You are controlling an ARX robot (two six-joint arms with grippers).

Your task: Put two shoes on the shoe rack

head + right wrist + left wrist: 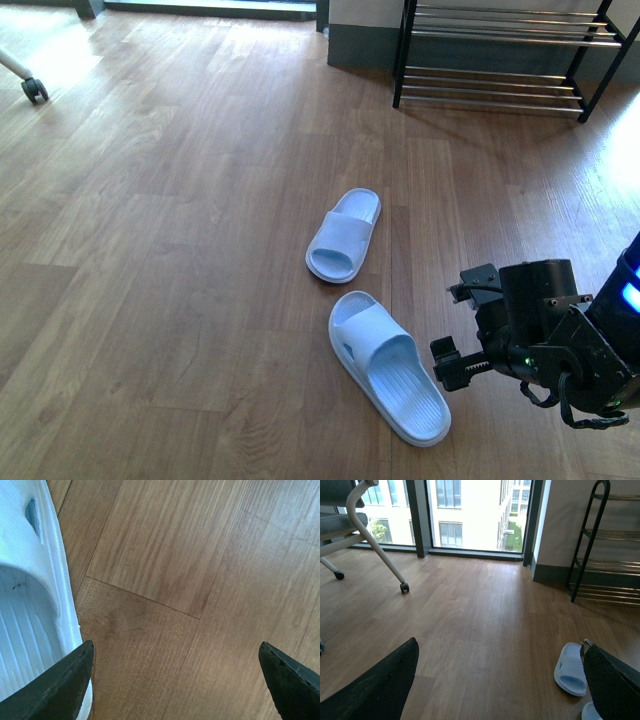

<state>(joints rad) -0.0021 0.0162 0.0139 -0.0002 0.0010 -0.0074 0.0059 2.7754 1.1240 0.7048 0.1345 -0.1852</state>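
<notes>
Right claw (175,680) hangs low, jaws wide apart and empty, over the floor (180,250) just beside the near slipper (390,368). The second slipper (345,235) lies a little beyond, and the shoe rack (490,102) stands well apart, without shoes. The left claw (495,690) is open too. I judge the first pick-up is in hand: the right claw must shift over the slipper's edge, then close.

Matte black all over the right arm (545,335), chunky and boxy. Loose black cables (590,420) looped underneath, tiny green LED (524,357), blue glow (631,292) at the edge. Tapered, rough-textured black fingers (375,690) in both wrist views.
</notes>
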